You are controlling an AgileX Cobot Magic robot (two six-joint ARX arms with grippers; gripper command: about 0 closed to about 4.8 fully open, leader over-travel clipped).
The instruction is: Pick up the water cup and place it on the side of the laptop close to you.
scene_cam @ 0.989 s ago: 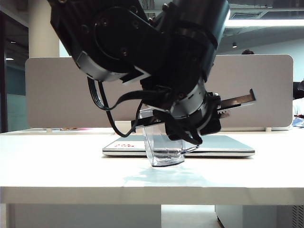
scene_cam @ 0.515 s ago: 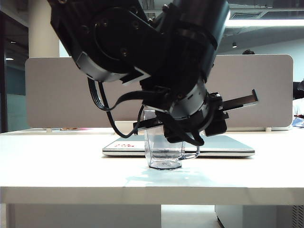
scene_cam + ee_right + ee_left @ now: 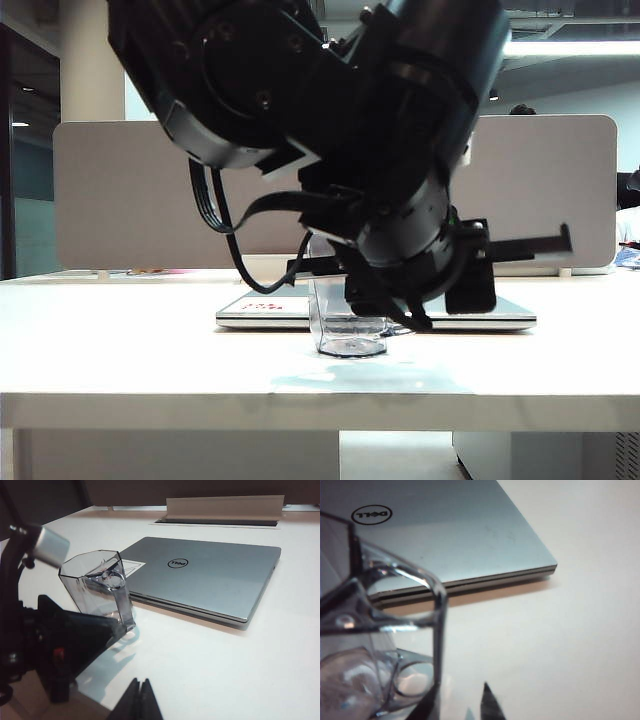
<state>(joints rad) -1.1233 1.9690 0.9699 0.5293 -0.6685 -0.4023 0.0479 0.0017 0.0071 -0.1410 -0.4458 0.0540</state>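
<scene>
Exterior view: the water cup [image 3: 348, 322] stands upright on the table [image 3: 130, 340], just in front of the laptop [image 3: 490, 308], so placement looks done. The left gripper [image 3: 400, 290] beside it stands parted (only withdrawal seems left). The right gripper [image 3: 140, 700] is clenched, well apart.

A: Ceiling strip light [image 3: 570, 47] glares; the backlit arm [image 3: 330, 130] reads black.
B: Close up, the water cup [image 3: 380, 645] blurs, and the laptop [image 3: 210, 580] casts a soft shadow.
</scene>
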